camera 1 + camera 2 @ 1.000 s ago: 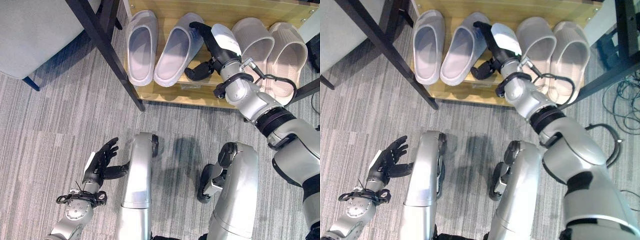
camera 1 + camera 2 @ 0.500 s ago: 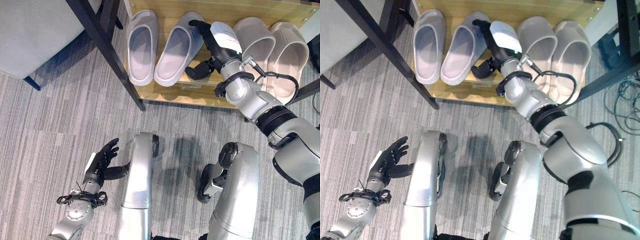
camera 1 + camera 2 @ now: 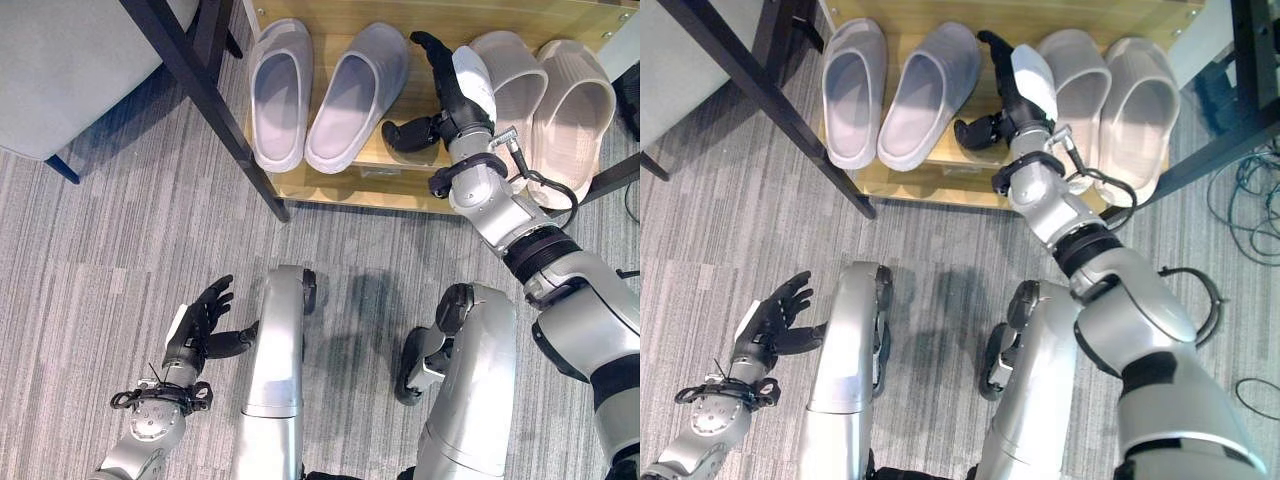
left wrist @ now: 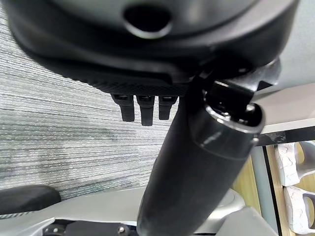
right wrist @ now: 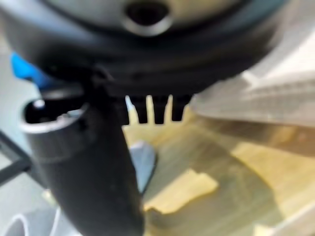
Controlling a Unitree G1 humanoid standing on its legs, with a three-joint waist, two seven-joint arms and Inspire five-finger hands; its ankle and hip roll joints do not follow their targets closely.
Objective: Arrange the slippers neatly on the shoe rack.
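Note:
Two lavender slippers (image 3: 281, 90) (image 3: 355, 95) lie side by side on the left of the wooden shoe rack (image 3: 380, 182). Two beige slippers (image 3: 512, 85) (image 3: 572, 105) lie on its right. My right hand (image 3: 458, 95) reaches over the shelf in the gap between the pairs. It is open, its fingers straight along the left beige slipper's edge and its thumb (image 3: 405, 130) spread toward the lavender pair. The right wrist view shows those fingers (image 5: 155, 108) over the wooden shelf (image 5: 211, 162). My left hand (image 3: 195, 325) hangs open and idle low on the left, over the carpet.
A dark slanted furniture leg (image 3: 210, 110) crosses in front of the rack's left end, with a grey seat (image 3: 70, 60) beyond it. A black frame (image 3: 1252, 70) and loose cables (image 3: 1245, 170) stand at the rack's right end. Striped grey carpet (image 3: 120, 240) lies in front.
My right hand has swung to the right, off the right lavender slipper's edge and over to the side of the left beige slipper. The left hand has stayed put.

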